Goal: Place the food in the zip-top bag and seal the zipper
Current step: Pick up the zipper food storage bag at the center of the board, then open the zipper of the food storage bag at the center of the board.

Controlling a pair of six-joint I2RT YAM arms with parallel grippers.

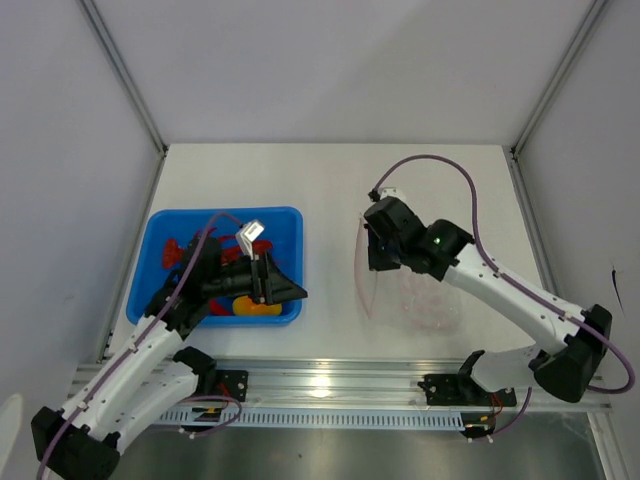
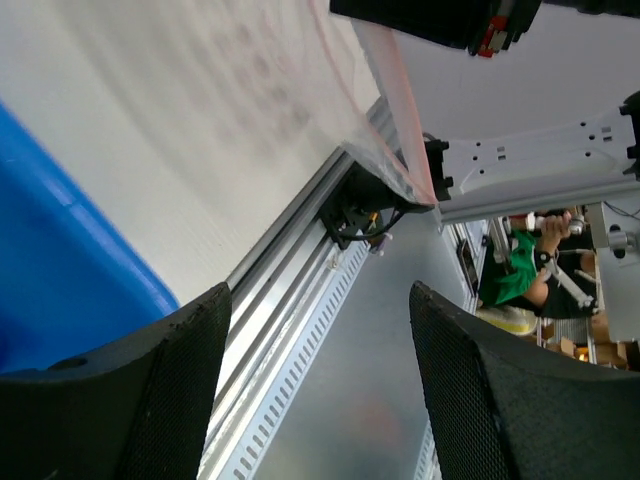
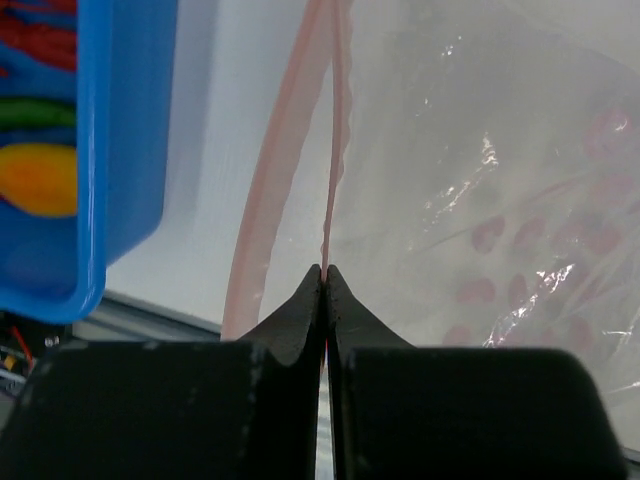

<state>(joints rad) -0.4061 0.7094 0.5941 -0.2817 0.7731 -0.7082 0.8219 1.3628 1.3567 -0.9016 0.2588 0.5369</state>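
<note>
My right gripper is shut on one lip of the pale pink zipper of the clear zip-top bag. The other lip bows away to the left, so the mouth gapes. In the top view the right gripper holds the zip-top bag up by its mouth on the white table. The food lies in the blue tray: a yellow-orange fruit and a red toy crayfish show, and my arm hides the rest. My left gripper hovers open and empty over the tray's near right corner, fingers wide apart.
The aluminium rail runs along the table's near edge below both grippers. White walls close off the back and both sides. From the right wrist the tray's corner sits just left of the bag's mouth, with the fruit inside.
</note>
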